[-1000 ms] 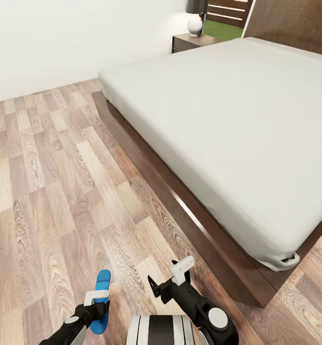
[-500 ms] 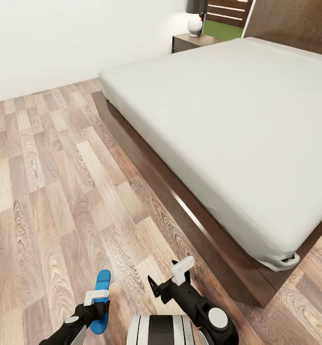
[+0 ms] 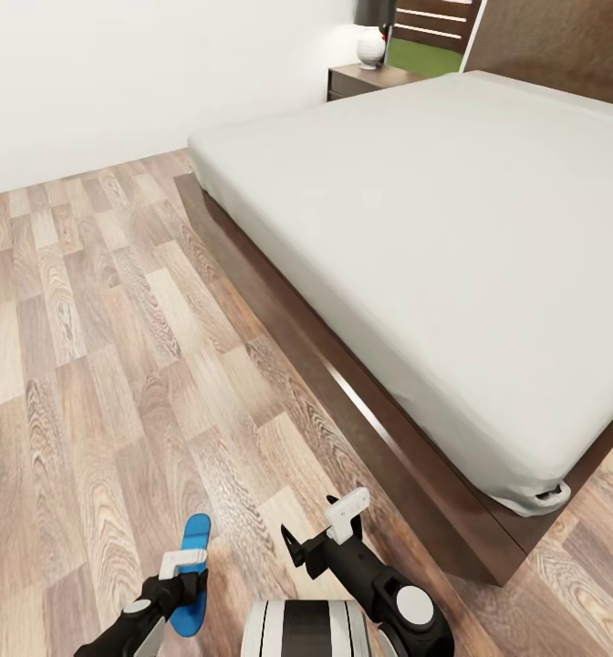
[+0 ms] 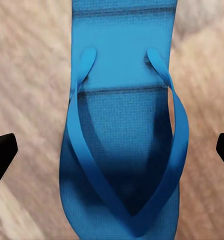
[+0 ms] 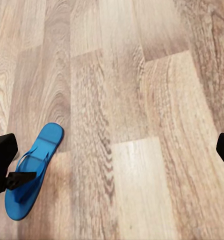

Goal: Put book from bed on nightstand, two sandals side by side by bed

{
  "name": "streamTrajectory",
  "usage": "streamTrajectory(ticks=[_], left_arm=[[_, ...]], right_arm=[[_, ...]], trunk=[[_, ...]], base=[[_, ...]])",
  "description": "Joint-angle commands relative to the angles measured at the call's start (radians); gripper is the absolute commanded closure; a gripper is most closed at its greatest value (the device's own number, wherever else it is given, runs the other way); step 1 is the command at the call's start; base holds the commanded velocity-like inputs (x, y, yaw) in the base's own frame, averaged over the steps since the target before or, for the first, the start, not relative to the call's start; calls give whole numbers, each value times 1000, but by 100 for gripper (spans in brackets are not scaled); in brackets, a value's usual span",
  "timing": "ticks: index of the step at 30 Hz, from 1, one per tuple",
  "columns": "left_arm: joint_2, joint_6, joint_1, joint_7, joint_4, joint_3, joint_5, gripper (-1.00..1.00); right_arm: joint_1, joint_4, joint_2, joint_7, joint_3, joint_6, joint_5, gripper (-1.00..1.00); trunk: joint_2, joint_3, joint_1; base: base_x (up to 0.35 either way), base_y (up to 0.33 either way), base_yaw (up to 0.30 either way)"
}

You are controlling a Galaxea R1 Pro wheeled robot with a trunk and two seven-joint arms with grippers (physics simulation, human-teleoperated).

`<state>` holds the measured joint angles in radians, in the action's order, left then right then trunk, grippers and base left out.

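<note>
We note the left gripper [image 3: 182, 565] is spread wide over the sandal [image 4: 124, 130]; right gripper [image 3: 347, 513] released.

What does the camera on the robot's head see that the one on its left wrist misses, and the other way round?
The head view takes in the bed, a nightstand by the far wall, and the right gripper. The left wrist view gives the sandal's straps up close, with dark fingertips wide apart on either side. Both share the blue sandal and the wood floor.
</note>
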<state>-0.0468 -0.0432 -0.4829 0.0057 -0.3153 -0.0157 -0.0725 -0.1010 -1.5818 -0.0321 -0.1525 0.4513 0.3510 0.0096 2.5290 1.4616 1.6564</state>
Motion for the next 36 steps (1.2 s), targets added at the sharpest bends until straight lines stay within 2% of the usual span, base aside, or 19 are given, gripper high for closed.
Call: streamTrajectory(ticks=[1, 20, 29, 36], left_arm=[[0, -3, 0, 3, -1, 0, -8, -100], [12, 9, -2, 45, -64, 0, -8, -100], [26, 11, -2, 50, -72, 0, -6, -100], [35, 10, -2, 50, -68, 1, -4, -100]], right_arm=[[0, -1, -1, -4, -1, 6, 1, -100], [-1, 2, -1, -3, -1, 8, 1, -100], [-1, 1, -1, -4, -2, 7, 1, -100], [-2, 0, -1, -4, -2, 6, 1, -100]], trunk=[[0, 1, 0], [0, 1, 0], [0, 1, 0], [2, 28, 3]], base=[[0, 0, 0], [0, 0, 0], [0, 0, 0], [0, 0, 0]])
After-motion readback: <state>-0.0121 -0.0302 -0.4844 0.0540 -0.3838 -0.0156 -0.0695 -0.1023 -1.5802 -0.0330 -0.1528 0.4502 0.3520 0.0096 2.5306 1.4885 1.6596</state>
